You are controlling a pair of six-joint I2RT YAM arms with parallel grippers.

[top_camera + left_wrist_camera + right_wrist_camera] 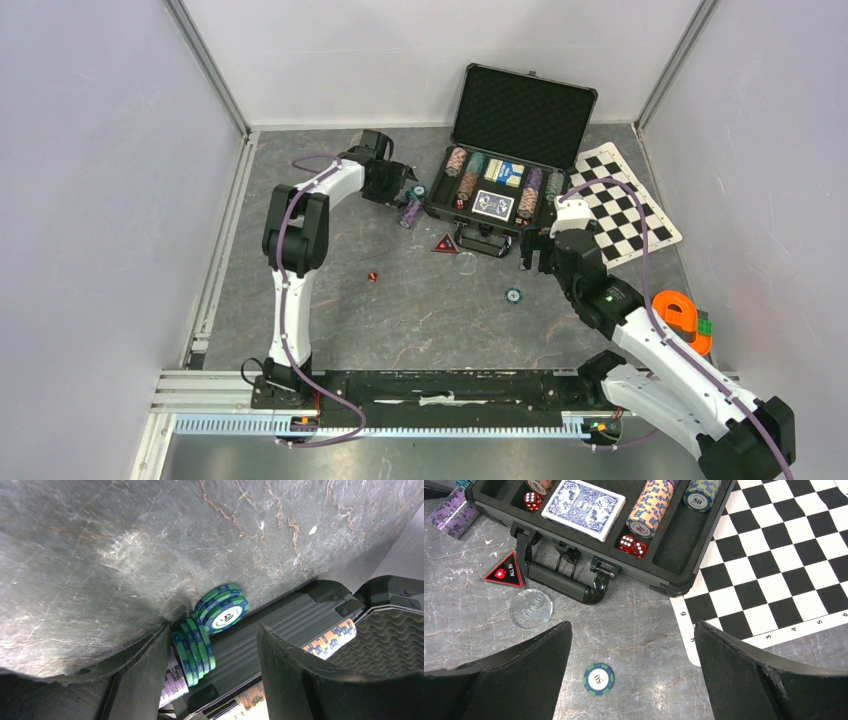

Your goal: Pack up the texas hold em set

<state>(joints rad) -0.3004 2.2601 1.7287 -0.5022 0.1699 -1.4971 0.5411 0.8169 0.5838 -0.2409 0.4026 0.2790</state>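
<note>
The black case [521, 108] stands open at the back, holding rows of striped chips [467, 174], a blue card deck [583, 502] and red dice [633, 545]. My left gripper [402, 188] is open at the case's left side. Several green-blue chips [220, 611] lie against the case wall beside its left finger, with a purple chip stack [411, 212] next to them. My right gripper [633, 626] is open above the table in front of the case. A single green chip [598, 678] lies below it. The red triangular marker [504, 572] and a loose red die [372, 276] lie on the table.
A clear round disc [531, 608] lies by the case handle [561, 581]. The black-and-white checkered mat [622, 203] lies right of the case, under its corner. An orange ring-shaped object [681, 316] sits at the right wall. White walls close in three sides.
</note>
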